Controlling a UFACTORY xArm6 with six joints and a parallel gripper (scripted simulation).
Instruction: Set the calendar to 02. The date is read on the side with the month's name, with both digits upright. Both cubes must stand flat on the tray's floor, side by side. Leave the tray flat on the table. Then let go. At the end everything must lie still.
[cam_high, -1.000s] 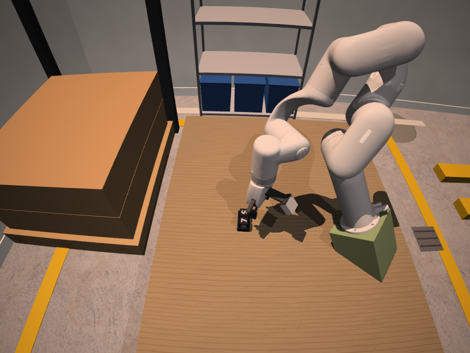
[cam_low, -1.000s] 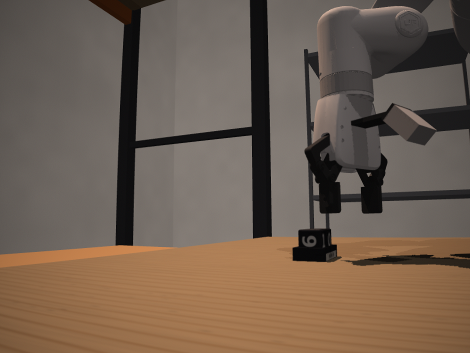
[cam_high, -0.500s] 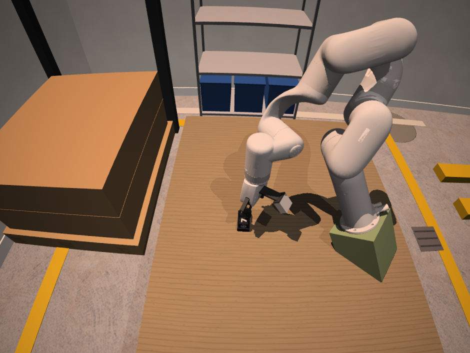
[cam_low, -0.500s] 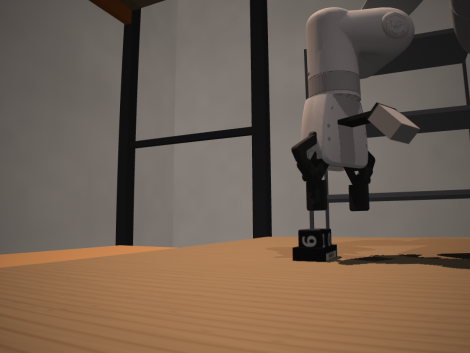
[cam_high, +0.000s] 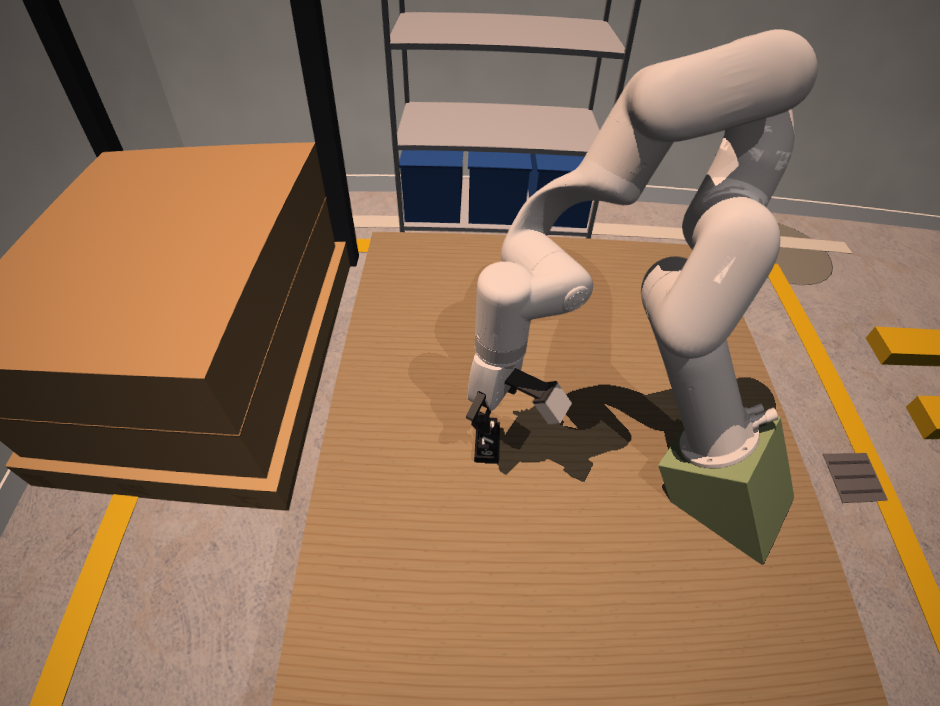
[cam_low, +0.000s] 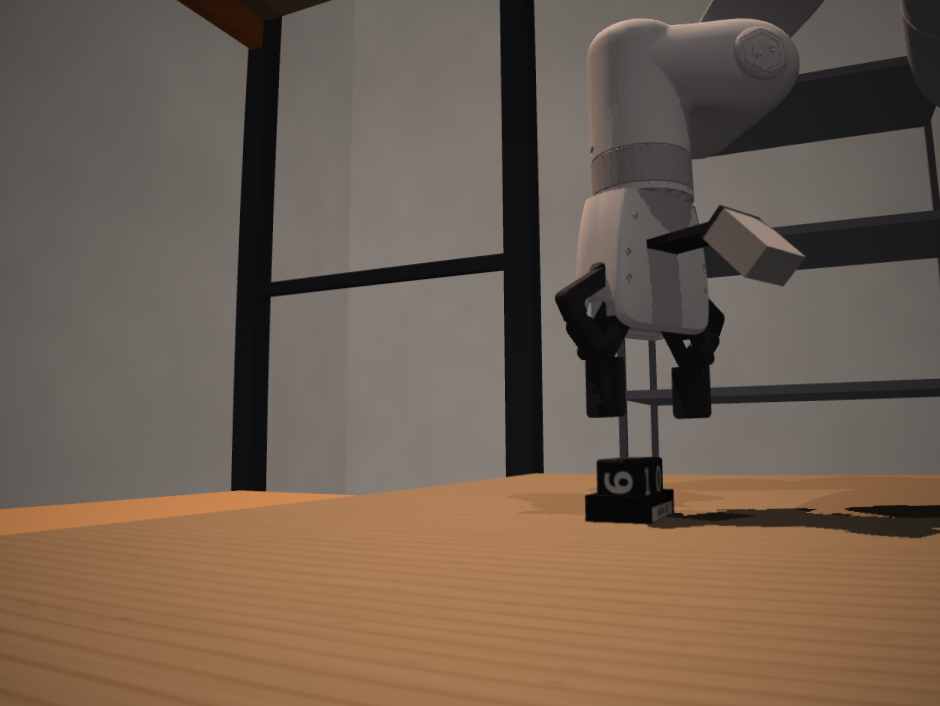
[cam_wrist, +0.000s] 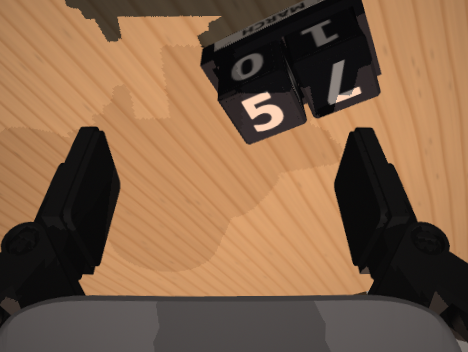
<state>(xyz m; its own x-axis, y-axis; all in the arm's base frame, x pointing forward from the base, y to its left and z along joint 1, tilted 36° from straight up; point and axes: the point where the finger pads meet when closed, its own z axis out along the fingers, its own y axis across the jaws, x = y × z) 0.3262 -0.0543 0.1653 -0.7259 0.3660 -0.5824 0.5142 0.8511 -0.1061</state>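
Observation:
The black calendar tray stands flat on the wooden table with two black cubes side by side in it. In the wrist view the left cube shows 5 on top and 0 on the month side. The right cube shows 7 on top and 1 on that side. The month label reads MARCH. In the exterior view the calendar shows 6 on its end face and 10 on the month side. My gripper is open and empty, a little above the cubes. It also shows in the wrist view and in the top view, over the calendar.
A large orange box stack stands left of the table. A metal shelf with blue bins stands at the back. The arm's olive pedestal is to the right of the calendar. A black post stands behind.

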